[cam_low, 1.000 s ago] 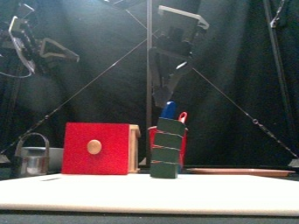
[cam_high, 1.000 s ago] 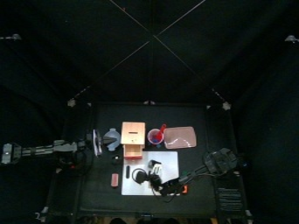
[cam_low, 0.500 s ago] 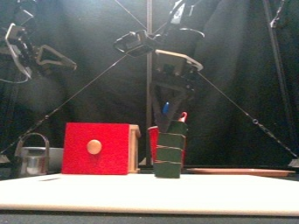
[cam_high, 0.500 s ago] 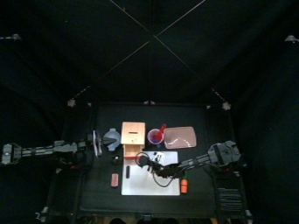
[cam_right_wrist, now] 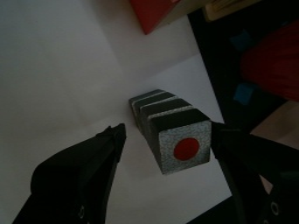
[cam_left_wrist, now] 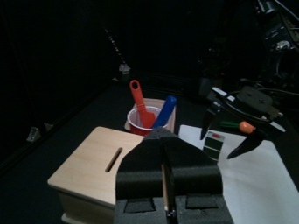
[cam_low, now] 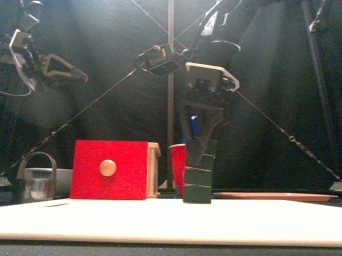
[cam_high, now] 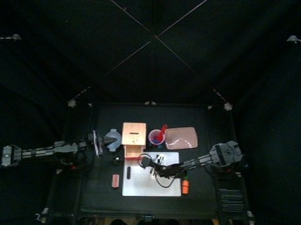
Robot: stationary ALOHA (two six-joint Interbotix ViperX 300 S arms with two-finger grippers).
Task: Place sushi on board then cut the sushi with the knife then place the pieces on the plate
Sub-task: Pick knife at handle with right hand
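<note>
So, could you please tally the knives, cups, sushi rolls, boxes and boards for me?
Knives: 2 (blue knife, red knife)
Cup: 1
Sushi: 1
Box: 1
Board: 1
Total: 6

Right hand (cam_right_wrist: 170,133) spread wide, pointing down; left hand (cam_left_wrist: 165,142) seemingly closed.
</note>
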